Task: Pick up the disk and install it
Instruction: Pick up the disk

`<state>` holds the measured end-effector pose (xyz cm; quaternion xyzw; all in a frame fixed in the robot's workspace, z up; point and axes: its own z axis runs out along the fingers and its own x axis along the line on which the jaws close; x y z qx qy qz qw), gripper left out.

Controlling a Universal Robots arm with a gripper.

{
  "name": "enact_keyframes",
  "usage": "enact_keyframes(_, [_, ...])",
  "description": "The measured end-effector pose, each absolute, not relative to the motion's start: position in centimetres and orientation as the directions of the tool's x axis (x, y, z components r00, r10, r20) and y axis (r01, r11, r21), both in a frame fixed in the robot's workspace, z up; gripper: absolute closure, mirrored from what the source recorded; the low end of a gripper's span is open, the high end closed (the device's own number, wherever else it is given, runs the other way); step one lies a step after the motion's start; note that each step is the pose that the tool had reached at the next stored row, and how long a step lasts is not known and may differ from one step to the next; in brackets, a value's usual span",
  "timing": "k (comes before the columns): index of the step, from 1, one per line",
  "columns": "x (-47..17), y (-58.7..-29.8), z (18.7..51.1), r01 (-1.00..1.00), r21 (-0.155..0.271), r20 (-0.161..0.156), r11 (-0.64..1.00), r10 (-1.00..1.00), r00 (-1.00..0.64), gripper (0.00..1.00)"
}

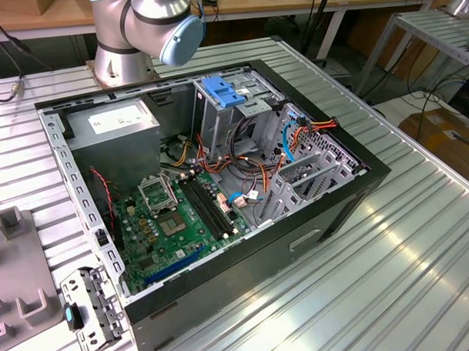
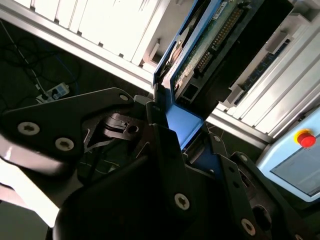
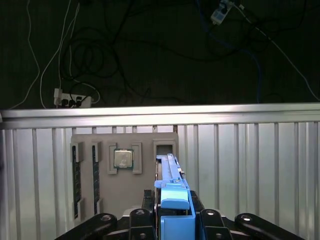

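The disk (image 2: 200, 50) hangs in the air, and its green circuit-board side and a blue side rail show in the second wrist view. My gripper (image 2: 180, 145) is opening around it, black fingers at the blue rail on both sides. In the first wrist view the disk (image 3: 170, 172) is seen edge-on with its blue rail toward the camera, between the fingers of the gripper (image 3: 172, 222). It is held above a grey fixture plate (image 3: 100, 175) on the ribbed metal table. In the exterior view the open computer case (image 1: 298, 242) lies on the table, with its metal drive cage (image 1: 228, 114) under a blue latch.
Inside the case are a grey power-supply box (image 1: 113, 122), a green motherboard (image 1: 174, 216) and loose cables (image 1: 253, 163). The fixture plate holds a processor chip (image 3: 123, 158) and memory sticks (image 3: 76, 175). The arm's base (image 1: 122, 41) stands behind the case. A red stop button (image 2: 305, 138) is nearby.
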<state>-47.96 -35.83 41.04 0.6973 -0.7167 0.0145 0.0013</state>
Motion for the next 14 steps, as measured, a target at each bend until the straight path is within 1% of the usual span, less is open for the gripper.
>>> enact_keyframes(14, [-48.0, -35.8, 43.3, -1.0, -0.013, 0.022, 0.027, -0.999, -0.028, 0.63])
